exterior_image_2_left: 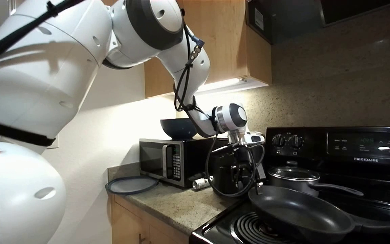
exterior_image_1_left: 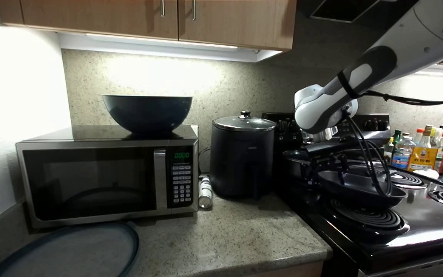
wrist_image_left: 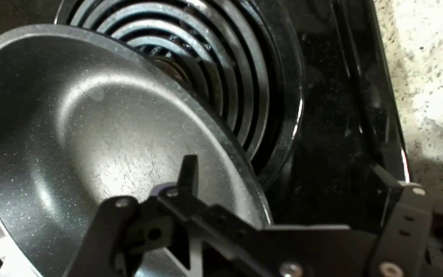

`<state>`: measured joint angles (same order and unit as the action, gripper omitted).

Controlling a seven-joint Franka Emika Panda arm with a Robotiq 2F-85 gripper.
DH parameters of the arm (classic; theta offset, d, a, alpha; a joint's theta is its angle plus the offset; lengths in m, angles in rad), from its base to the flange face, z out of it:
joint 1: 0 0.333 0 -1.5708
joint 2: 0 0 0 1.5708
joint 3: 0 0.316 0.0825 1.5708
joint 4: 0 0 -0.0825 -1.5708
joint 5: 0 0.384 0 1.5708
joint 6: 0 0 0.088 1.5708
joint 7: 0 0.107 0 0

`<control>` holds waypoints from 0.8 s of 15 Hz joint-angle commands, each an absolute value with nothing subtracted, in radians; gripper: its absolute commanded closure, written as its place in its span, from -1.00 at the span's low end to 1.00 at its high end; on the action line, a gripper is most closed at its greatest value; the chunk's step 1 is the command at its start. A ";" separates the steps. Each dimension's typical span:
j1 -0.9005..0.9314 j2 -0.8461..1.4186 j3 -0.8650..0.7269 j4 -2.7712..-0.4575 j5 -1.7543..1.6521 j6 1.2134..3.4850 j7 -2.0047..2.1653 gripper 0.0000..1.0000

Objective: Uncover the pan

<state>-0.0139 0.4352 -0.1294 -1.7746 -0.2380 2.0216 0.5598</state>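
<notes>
My gripper (wrist_image_left: 282,161) has its 2 fingers (wrist_image_left: 189,173) spread wide. The pan (exterior_image_2_left: 301,210) is just below it, tilted, its rim running between those fingers in the wrist view. A coil burner (wrist_image_left: 240,88) lies lower than my gripper; a lidded pot (exterior_image_2_left: 291,179) stands near it.

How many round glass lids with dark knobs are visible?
2: one lid atop the black cylindrical appliance, another lid on the round dark grey saucepan. Others may be hidden.
</notes>
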 commanded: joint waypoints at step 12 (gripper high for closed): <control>-0.005 0.469 -0.136 -1.690 -0.212 1.946 0.517 0.86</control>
